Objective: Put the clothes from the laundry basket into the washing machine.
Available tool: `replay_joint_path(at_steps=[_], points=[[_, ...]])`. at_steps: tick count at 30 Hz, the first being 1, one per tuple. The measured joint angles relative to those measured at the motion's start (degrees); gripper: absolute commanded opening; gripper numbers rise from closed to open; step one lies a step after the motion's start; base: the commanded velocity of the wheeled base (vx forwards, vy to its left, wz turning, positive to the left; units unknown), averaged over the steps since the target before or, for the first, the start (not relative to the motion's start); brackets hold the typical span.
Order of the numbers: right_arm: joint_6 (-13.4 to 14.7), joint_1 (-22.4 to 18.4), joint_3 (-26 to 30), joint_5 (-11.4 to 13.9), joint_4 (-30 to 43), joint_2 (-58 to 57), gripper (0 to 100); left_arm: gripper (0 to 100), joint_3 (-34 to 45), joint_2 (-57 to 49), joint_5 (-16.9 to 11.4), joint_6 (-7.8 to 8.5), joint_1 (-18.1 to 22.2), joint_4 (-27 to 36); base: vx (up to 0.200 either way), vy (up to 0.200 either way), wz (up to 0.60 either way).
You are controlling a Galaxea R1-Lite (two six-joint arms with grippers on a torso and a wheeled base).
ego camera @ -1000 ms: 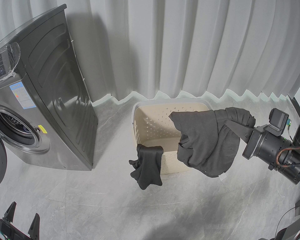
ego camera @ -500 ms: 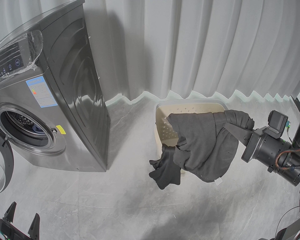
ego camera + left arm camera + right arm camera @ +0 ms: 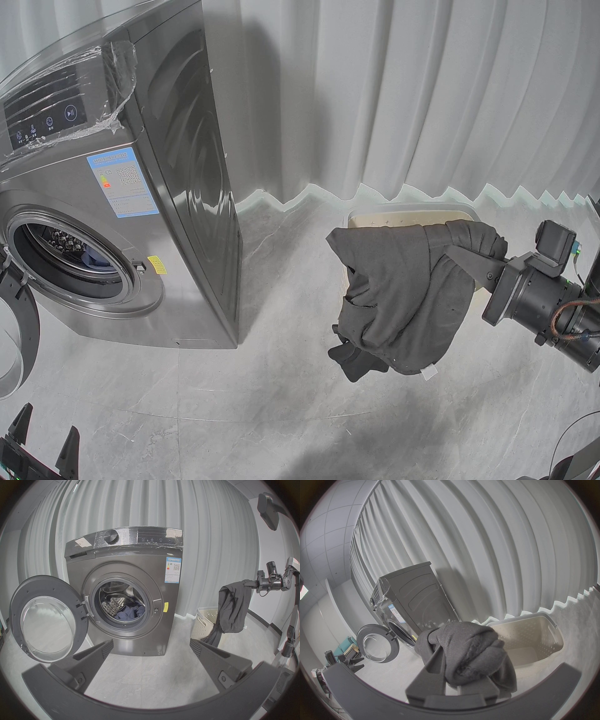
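The right pincer (image 3: 465,253) pinches the dark garment (image 3: 400,294), which hangs in front of the laundry basket (image 3: 406,215). The head view has swung toward the washing machine (image 3: 125,262), and the grip is unchanged. The left pincer (image 3: 44,440) is spread and empty. Judgement: the carry to the machine is under way.

The right gripper (image 3: 461,252) has a black cylindrical wrist (image 3: 531,297) and orange cable (image 3: 572,302).
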Motion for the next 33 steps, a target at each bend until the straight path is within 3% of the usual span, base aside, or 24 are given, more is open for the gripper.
replay_joint_path(at_steps=[10, 22, 33], points=[[0.00, 0.15, 0.05, 0.02, -0.02, 0.15, 0, 100, 0.00, 0.07, 0.00, 0.02, 0.00, 0.02, -0.200, 0.000, 0.00], [0.07, 0.15, 0.11, 0.18, -0.05, 0.17, 0, 100, 0.00, 0.07, 0.00, 0.02, -0.02, 0.00, 0.000, 0.000, 0.00], [0.16, 0.04, 0.11, 0.49, -0.06, 0.17, 0, 100, 0.00, 0.07, -0.02, 0.05, 0.00, 0.00, 0.000, 0.200, 0.00]])
